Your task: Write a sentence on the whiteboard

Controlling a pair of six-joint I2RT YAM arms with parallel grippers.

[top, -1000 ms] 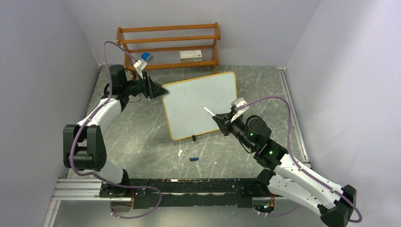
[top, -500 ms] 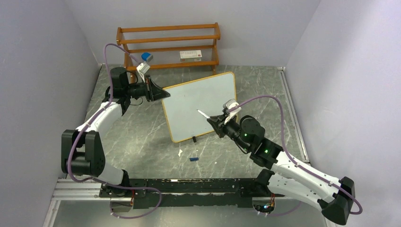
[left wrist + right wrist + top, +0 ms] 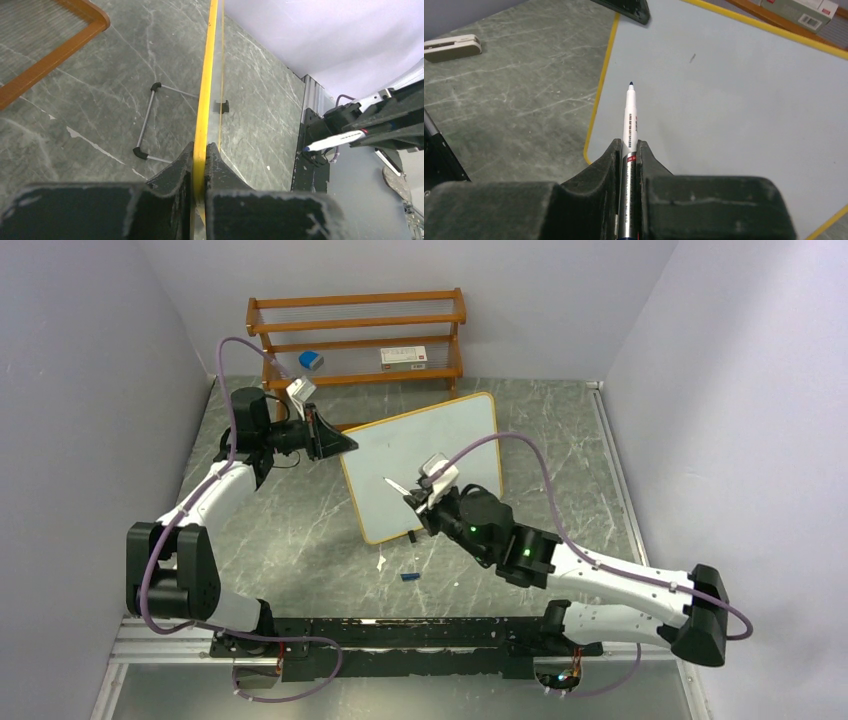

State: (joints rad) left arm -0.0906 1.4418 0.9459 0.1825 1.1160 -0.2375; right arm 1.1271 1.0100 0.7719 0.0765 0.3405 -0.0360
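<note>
Grey marbled stone covered the desk [image 3: 300, 530], closed in by pale lilac walls. The left fingers [image 3: 186, 161] were clenched on the yellow frame of the whiteboard [image 3: 400, 445], one finger on each face. They held the edge that faced the desk's left side, near its far corner. From the left wrist the whiteboard showed edge-on, standing on the desk. A small black foot [image 3: 223, 105] was at its base, and a wire stand [image 3: 147, 122] rested on the stone behind it.

The right fingers [image 3: 613, 156] were clamped around a marker [image 3: 629, 117] with a white barrel and a bare dark blue tip. It pointed at the white face close to the left frame, and the tip was held apart from the face. One small dark mark [image 3: 692, 58] showed farther up the face.

A blue cap [image 3: 410, 577] lay between the whiteboard and the desk's near edge. Along the far edge stood a wooden rack [image 3: 355, 335] holding a blue object [image 3: 310, 360] and a white box [image 3: 405, 356].
</note>
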